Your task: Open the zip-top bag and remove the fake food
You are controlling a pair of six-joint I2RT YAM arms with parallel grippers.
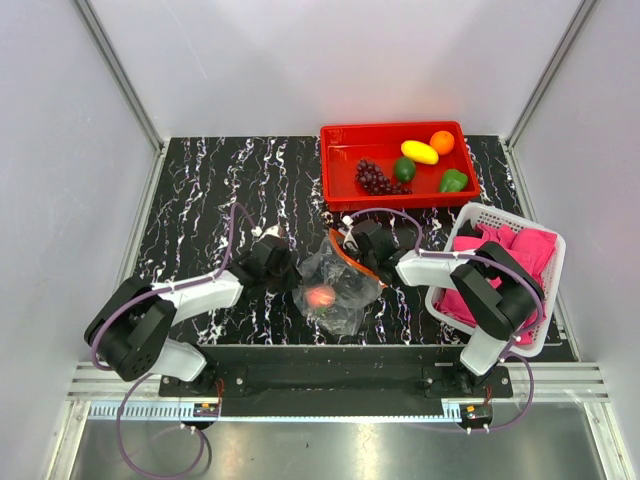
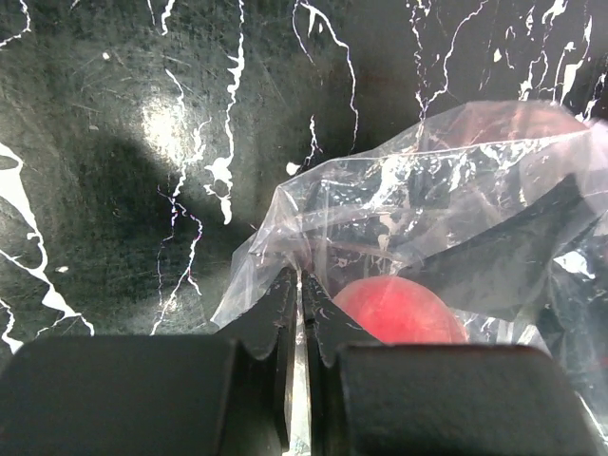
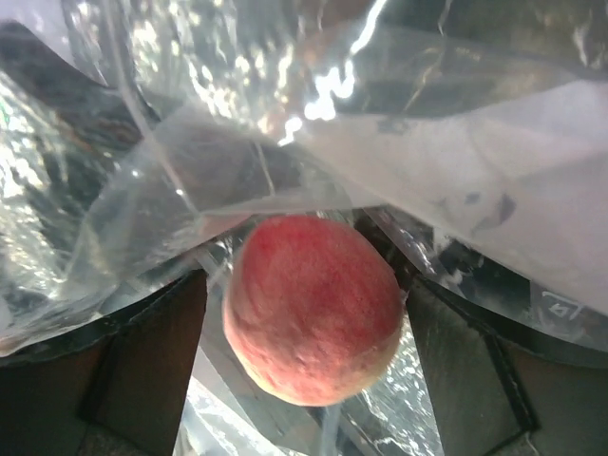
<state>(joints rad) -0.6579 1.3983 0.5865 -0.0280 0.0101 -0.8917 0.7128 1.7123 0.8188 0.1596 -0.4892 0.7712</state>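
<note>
The clear zip-top bag [image 1: 345,300] lies crumpled at the table's middle, its orange-red zip strip [image 1: 347,260] at the far edge. A red peach-like fake fruit [image 1: 320,296] is inside it. My left gripper [image 1: 292,276] is shut on the bag's thin plastic edge [image 2: 285,228]; the fruit [image 2: 399,309] shows through the film beside the left gripper [image 2: 300,285]. My right gripper [image 1: 342,272] reaches into the bag, and in its wrist view the right gripper [image 3: 299,285] is open round the fruit [image 3: 313,304], with film about it.
A red tray [image 1: 330,190] at the back holds an orange ball [image 1: 442,142], a yellow fruit [image 1: 419,152], a grape bunch [image 1: 375,178], a green pepper [image 1: 453,181] and a dark green fruit [image 1: 404,169]. A white basket [image 1: 548,300] of pink cloths stands right.
</note>
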